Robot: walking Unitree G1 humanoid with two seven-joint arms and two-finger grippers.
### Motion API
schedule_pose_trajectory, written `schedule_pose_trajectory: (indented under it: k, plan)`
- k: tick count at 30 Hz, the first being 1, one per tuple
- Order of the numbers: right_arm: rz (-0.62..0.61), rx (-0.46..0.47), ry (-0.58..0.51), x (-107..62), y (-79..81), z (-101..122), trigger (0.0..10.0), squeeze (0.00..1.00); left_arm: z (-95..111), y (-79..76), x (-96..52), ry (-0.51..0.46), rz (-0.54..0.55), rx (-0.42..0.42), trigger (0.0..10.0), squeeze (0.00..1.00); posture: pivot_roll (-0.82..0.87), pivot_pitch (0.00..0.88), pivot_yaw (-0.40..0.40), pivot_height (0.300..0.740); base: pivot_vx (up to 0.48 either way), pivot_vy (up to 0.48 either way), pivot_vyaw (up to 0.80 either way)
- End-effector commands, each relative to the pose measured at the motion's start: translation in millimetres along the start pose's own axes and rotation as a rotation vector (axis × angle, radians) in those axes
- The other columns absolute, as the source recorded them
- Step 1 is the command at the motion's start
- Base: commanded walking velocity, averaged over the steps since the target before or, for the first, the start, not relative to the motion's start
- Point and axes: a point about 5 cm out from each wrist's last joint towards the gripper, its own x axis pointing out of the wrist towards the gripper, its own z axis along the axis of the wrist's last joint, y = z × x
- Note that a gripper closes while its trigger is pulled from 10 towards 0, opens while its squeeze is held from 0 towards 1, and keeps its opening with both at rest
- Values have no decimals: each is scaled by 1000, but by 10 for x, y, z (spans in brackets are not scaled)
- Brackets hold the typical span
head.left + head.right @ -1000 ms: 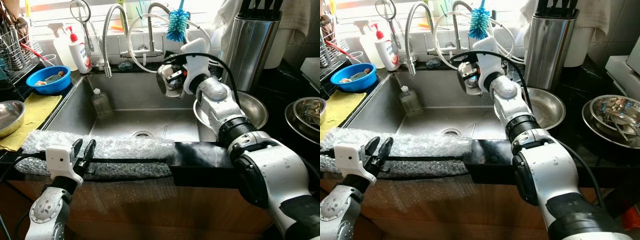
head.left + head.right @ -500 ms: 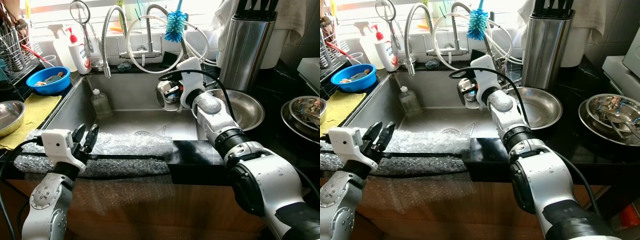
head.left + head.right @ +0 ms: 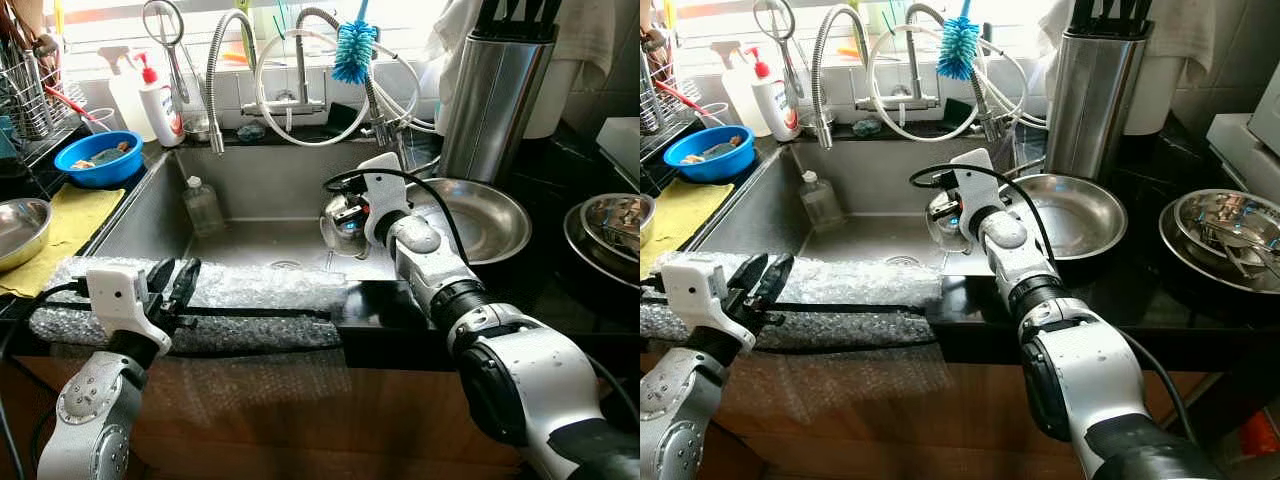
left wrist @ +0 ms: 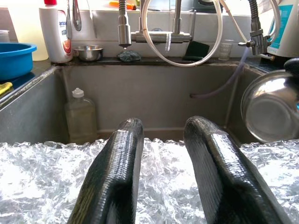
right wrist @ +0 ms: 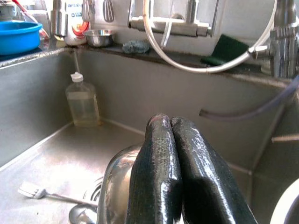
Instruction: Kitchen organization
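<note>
1. The right gripper (image 5: 170,177) is pinched closed on the rim of a small steel bowl (image 3: 343,222), holding it over the sink (image 3: 250,240) near the right wall.
2. The left gripper (image 4: 161,135) hovers with fingers parted just above the bubble wrap (image 3: 250,292) along the sink's front edge, holding nothing.
3. A fork (image 5: 35,192) lies on the sink floor beneath the bowl.

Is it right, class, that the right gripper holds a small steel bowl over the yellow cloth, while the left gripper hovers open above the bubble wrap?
Not quite. The right gripper holds the steel bowl over the sink, not the yellow cloth, as the left eye view shows. The left gripper is indeed open above the bubble wrap.
</note>
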Motion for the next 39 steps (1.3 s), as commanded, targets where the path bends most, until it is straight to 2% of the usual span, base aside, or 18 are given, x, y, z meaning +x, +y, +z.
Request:
schedule_pose_trajectory:
  k: [1, 8, 9, 10, 20, 21, 22, 25, 27, 28, 30, 31, 34, 39]
  plan:
    - [0, 17, -1, 11, 27, 12, 10000, 0, 55, 1, -3, -6, -15, 6, 10000, 0, 55, 0, 74, 740, 0, 0, 0]
    - [-1, 44, 17, 3, 41, -51, 10000, 4, 39, -52, 23, 1, -31, -8, 10000, 0, 55, 0, 78, 740, 0, 0, 0]
    - [-1, 47, 16, 3, 42, -51, 10000, 722, 39, -51, 23, 1, -31, -8, 10000, 0, 55, 0, 79, 740, 0, 0, 0]
    - [2, 49, 15, 4, 47, -50, 10000, 1000, 38, -50, 24, 1, -33, -8, 10000, 0, 55, 0, 79, 740, 0, 0, 0]
    - [4, 45, 4, 15, 69, -20, 10000, 1000, 40, -62, 38, 1, -33, -12, 10000, 0, 54, 0, 80, 740, 0, 0, 0]
    - [4, 45, 2, 17, 70, -12, 10000, 933, 38, -63, 39, 0, -33, -12, 10000, 0, 54, 0, 79, 740, 0, 0, 0]
    - [3, 38, -14, 23, 70, 26, 10000, 0, 35, -64, 42, 0, -32, -13, 10000, 0, 52, 0, 81, 740, 0, 0, 0]
    - [-4, -2, -59, 40, 64, 146, 10000, 0, 32, -68, 45, -1, -32, -15, 10000, 0, 50, 0, 82, 740, 0, 0, 0]
    - [-29, -25, -142, 55, 29, 364, 10000, 0, 29, -68, 49, -1, -30, -15, 10000, 0, 46, 0, 86, 740, 0, 0, 0]
    - [-63, -47, -214, 55, -15, 555, 10000, 0, 27, -68, 53, -1, -29, -15, 10000, 0, 45, 0, 87, 740, 0, 0, 0]
    - [-77, -56, -247, 51, -34, 640, 10000, 0, 26, -69, 55, -1, -29, -15, 10000, 0, 45, 0, 87, 740, 0, 0, 0]
    - [-112, -81, -317, 33, -80, 821, 10000, 0, 25, -66, 58, -1, -28, -15, 10000, 0, 33, 0, 92, 740, 0, 0, 0]
    - [-171, -95, -436, -26, -165, 1084, 10000, 0, 6, -69, 60, 4, -29, -18, 10000, 0, 24, 0, 97, 740, 0, 0, 0]
    - [-263, -98, -537, -138, -284, 1213, 10000, 0, -16, -90, 75, 7, -36, -24, 10000, 0, 10, 0, 103, 740, 0, 0, 0]
